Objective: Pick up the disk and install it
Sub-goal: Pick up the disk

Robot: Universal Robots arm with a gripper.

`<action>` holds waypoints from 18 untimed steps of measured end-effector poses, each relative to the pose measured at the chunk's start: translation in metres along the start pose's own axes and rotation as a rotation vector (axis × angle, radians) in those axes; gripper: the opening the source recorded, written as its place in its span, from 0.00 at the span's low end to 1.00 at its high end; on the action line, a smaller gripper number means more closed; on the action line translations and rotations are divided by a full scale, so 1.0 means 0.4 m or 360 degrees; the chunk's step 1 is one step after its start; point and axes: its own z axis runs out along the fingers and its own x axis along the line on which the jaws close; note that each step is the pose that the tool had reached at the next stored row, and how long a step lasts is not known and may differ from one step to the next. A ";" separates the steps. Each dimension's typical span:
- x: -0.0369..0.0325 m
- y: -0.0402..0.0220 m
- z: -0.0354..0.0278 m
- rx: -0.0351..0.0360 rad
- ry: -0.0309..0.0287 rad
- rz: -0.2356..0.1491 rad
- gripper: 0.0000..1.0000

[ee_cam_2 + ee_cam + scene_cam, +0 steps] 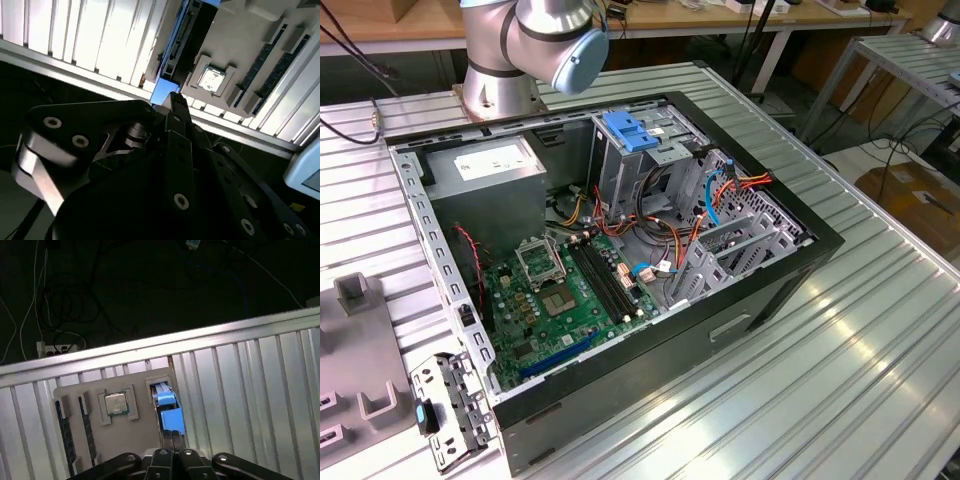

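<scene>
In both wrist views the disk (169,409) (163,92), a dark drive in a bright blue carrier, stands on edge in a slot of a grey tray (130,437) (235,47). My gripper (172,441) (173,101) hangs over the near end of the disk, and its two black fingers (166,440) are pressed together with no gap. The fingertips overlap the blue carrier's end in the picture. I cannot tell whether they touch it. In the exterior view the open computer case (790,270) lies on the table with its tall silver drive cage (650,165).
The tray also holds a processor chip (116,403) and memory sticks (65,432). It lies near the ribbed table's edge (150,347), with cables on the dark floor beyond. In the case are a green motherboard (570,290), loose wires, and the cage's light-blue latch (630,130).
</scene>
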 end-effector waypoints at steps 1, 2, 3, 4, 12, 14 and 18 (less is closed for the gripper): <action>0.015 -0.001 0.024 -0.0021 -0.00048 -0.0024 0.42; 0.020 0.000 0.039 -0.0032 -0.00115 -0.0042 0.60; 0.010 0.003 0.073 -0.0041 -0.00163 -0.0083 0.66; 0.007 0.004 0.077 -0.0041 -0.00180 -0.0089 0.66; 0.007 0.012 0.119 -0.0048 -0.00272 -0.0211 0.66; 0.009 0.012 0.130 -0.0050 -0.00269 -0.0212 0.66; 0.012 0.012 0.139 -0.0050 -0.00269 -0.0211 0.51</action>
